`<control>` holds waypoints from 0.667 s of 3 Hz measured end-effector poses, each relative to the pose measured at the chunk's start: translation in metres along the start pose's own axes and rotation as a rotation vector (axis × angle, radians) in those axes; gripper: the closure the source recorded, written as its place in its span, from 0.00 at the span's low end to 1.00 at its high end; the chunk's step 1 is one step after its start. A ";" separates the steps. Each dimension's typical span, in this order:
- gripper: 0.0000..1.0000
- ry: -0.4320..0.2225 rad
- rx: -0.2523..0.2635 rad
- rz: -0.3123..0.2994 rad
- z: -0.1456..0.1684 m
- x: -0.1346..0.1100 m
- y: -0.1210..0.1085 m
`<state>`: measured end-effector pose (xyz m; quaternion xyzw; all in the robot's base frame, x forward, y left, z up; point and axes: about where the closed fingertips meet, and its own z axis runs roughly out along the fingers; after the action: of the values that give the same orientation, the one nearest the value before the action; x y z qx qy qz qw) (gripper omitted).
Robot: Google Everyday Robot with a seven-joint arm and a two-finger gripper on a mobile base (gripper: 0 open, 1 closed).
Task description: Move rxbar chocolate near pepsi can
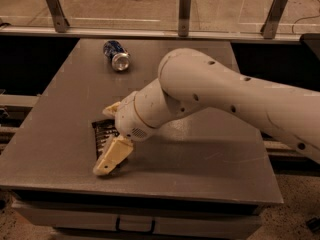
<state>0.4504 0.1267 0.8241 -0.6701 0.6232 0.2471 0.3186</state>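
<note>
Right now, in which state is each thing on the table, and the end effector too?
pepsi can: lying on its side on the far part of the table, silver end toward the camera.
rxbar chocolate: lying flat near the front left, partly hidden.
end effector: low over the bar's near end; whether it touches cannot be told.

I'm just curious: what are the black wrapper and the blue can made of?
The rxbar chocolate looks like thin plastic film, matte black with white print. The pepsi can seems metal: blue-painted side, shiny silver end. The gripper, cream and plastic-looking, sits over the bar's near end.
</note>
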 end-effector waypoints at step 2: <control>0.64 -0.004 0.029 -0.009 -0.002 0.010 -0.004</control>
<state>0.4548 0.1184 0.8191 -0.6677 0.6231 0.2379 0.3306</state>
